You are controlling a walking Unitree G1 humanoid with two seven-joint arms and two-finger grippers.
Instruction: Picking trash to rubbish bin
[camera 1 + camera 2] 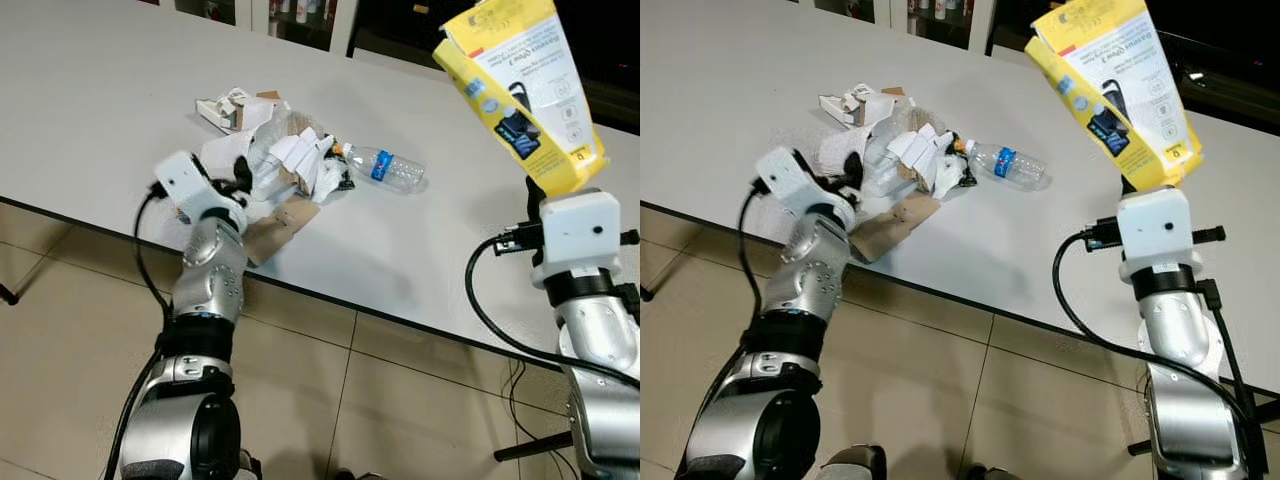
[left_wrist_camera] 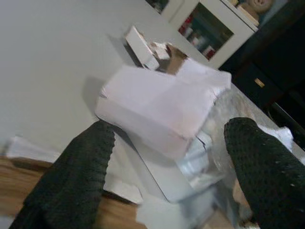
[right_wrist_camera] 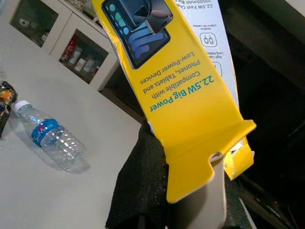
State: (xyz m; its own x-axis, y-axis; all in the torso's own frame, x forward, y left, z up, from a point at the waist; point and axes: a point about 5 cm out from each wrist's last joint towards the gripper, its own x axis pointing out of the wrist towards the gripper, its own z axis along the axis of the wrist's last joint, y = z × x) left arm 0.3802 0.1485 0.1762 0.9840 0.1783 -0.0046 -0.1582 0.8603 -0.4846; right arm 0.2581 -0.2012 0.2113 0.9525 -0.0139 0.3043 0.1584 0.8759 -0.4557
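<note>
A pile of trash (image 1: 285, 158) lies near the white table's (image 1: 100, 90) front edge: crumpled white paper, torn packaging and a flat piece of brown cardboard (image 1: 281, 228). A clear plastic bottle (image 1: 392, 167) with a blue label lies on its side just right of the pile. My left gripper (image 2: 171, 138) is open at the pile's near left side, its fingers (image 2: 86, 167) standing either side of a white paper box (image 2: 157, 107). My right gripper (image 1: 537, 190) is shut on an open yellow carton (image 1: 522, 85), held upright well above the table's right part.
A small open white box (image 1: 222, 108) sits behind the pile. The table's dark front edge (image 1: 400, 320) runs across above a beige tiled floor (image 1: 70, 330). A glass-door cabinet (image 3: 71, 43) stands beyond the table.
</note>
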